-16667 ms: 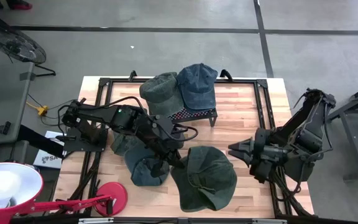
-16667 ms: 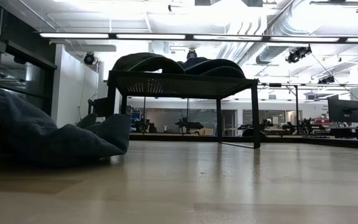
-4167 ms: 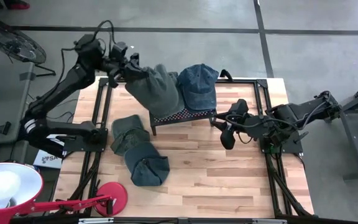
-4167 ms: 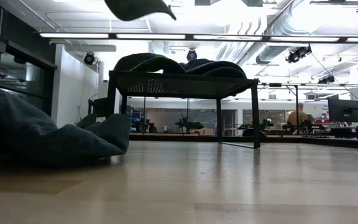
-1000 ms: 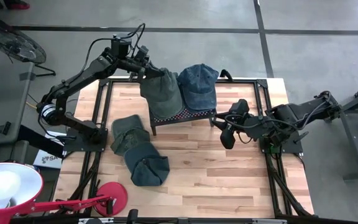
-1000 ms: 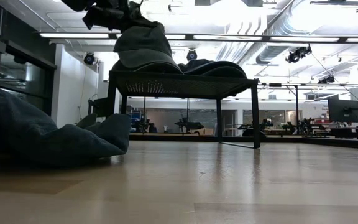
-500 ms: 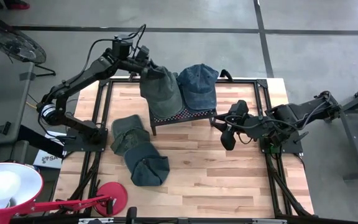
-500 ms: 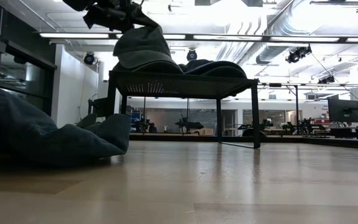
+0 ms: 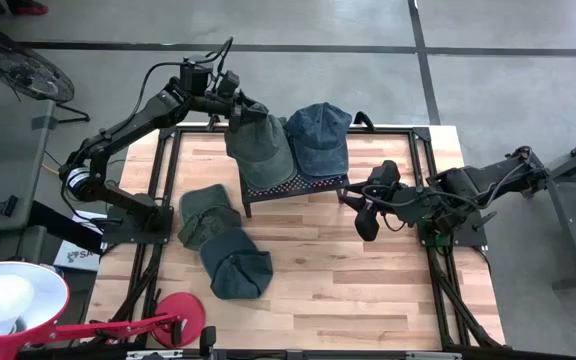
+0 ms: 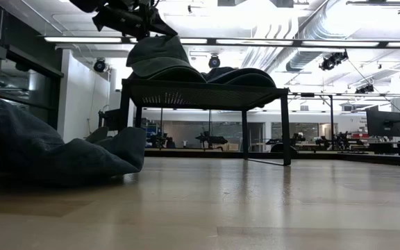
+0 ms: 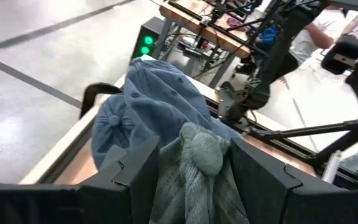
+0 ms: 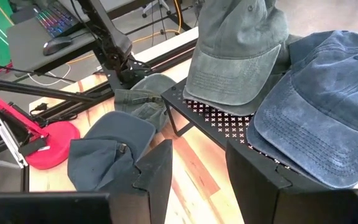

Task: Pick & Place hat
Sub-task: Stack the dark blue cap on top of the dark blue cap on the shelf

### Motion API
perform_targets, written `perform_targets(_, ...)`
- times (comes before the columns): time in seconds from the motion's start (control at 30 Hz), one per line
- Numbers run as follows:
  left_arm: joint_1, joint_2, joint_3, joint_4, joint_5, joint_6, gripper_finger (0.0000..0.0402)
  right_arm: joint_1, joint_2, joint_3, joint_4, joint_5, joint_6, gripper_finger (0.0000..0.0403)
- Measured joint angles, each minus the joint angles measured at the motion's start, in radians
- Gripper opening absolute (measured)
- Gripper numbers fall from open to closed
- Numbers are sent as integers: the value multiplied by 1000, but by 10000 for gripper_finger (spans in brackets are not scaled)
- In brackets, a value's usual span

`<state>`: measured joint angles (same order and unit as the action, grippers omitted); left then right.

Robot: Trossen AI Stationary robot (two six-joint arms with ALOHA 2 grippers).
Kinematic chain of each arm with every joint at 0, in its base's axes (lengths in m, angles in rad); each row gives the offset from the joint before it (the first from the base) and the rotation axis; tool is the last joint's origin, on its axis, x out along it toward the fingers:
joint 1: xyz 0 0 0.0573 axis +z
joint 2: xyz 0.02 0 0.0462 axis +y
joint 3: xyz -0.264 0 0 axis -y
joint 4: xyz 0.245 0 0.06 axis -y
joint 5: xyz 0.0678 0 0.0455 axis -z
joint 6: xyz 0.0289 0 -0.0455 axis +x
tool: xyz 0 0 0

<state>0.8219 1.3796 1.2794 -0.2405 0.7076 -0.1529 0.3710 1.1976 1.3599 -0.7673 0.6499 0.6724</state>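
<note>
A green hat [image 9: 260, 145] lies on the black mesh rack [image 9: 298, 185], brim toward the near edge, beside a blue hat [image 9: 318, 135]. It also shows in the low view [image 10: 157, 59]. My left gripper [image 9: 234, 106] is above the rack's far left end and stands open. The green hat's bunched back [image 11: 199, 158] sits between its fingers. My right gripper [image 9: 360, 215] is open and empty, high over the table to the right of the rack. Another green hat [image 9: 206, 215] and another blue hat [image 9: 236, 268] lie on the table. My left gripper has its fingers [image 11: 143, 171] partly open on either side of the green hat's bunched back end [image 11: 199, 158], coming from the far left and slanting down. I cannot tell whether they touch the cloth. The hat's crown and brim rest on the rack.
A red lamp base [image 9: 178, 318] and a white lamp shade [image 9: 8, 300] are at the near left. A black frame [image 9: 158, 200] runs along the table's left, right and far edges. Bare wood [image 9: 368, 290] lies at the near right.
The green hat has sunk a little on the rack's left end. A second ago it was drawn up taller under my left gripper. My left gripper has stayed above the rack's far left end.
</note>
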Motion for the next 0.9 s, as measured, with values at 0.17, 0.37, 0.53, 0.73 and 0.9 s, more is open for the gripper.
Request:
perform_targets(0.17, 0, 0, 0, 3, -15, 49, 191, 0, 0, 0, 0, 4, 8, 142)
perform_targets(0.37, 0, 0, -1, -8, 4, 120, 192, 0, 0, 0, 0, 5, 30, 142)
perform_targets(0.53, 0, 0, -1, -32, 3, 174, 225, 0, 0, 0, 0, 6, 45, 142)
perform_targets(0.73, 1, 0, -1, -68, 7, 179, 270, 0, 0, 0, -5, 27, 63, 142)
perform_targets(0.9, 2, -1, -1, -137, -53, 197, 271, 0, 0, 0, -19, 39, 90, 142)
